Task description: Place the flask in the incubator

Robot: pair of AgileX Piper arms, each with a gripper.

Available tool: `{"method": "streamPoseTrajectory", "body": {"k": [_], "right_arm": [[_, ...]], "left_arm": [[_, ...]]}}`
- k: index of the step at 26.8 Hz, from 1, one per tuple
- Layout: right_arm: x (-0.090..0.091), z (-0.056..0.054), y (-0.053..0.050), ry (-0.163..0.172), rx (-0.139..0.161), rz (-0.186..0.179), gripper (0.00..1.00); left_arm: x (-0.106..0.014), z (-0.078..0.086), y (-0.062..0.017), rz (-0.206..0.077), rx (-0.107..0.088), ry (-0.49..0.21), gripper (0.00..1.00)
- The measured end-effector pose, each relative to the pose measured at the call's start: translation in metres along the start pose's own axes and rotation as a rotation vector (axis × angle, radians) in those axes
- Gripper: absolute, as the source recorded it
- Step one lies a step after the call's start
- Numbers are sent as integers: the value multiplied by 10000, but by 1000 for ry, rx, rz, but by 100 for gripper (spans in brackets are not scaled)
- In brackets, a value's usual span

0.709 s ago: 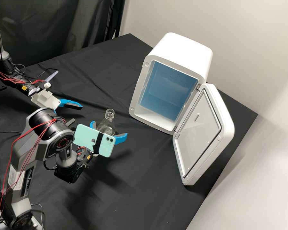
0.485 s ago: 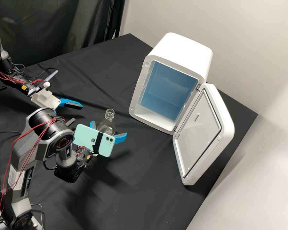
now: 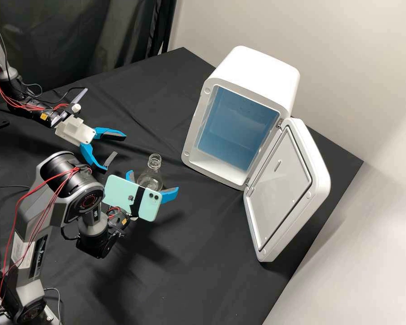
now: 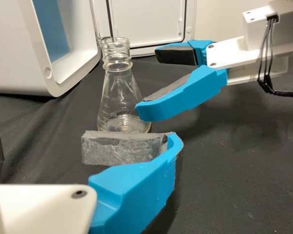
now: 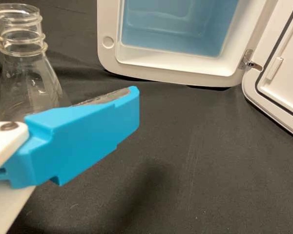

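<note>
A clear glass flask stands upright on the black bench in front of the incubator, a white box with a blue inside and its door swung wide. My right gripper, on the near arm, is open with one blue finger on either side of the flask's base; the left wrist view shows that gripper straddling the flask. In the right wrist view one finger lies beside the flask. My left gripper hangs open a short way to the flask's left, holding nothing.
The open door stands to the right of the incubator's mouth, near the bench's right edge. A mint-green phone is strapped to the near arm's wrist. Red cables trail along the far arm at the left. Bare black cloth lies between flask and incubator.
The left gripper has moved right and slightly up the picture, closer to the flask, and its lower finger now shows. The right arm and the flask have not moved.
</note>
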State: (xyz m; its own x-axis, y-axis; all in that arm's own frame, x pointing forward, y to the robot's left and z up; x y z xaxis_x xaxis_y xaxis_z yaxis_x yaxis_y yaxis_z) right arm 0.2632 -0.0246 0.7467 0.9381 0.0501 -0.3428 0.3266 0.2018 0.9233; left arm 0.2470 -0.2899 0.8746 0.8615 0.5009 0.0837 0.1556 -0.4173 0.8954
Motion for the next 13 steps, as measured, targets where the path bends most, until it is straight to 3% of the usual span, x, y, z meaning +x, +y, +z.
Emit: {"method": "streamPoseTrajectory", "body": {"k": [13], "right_arm": [[28,-34,-63,13,0,-24,100]], "left_arm": [[0,0,0,0,0,0,100]]}}
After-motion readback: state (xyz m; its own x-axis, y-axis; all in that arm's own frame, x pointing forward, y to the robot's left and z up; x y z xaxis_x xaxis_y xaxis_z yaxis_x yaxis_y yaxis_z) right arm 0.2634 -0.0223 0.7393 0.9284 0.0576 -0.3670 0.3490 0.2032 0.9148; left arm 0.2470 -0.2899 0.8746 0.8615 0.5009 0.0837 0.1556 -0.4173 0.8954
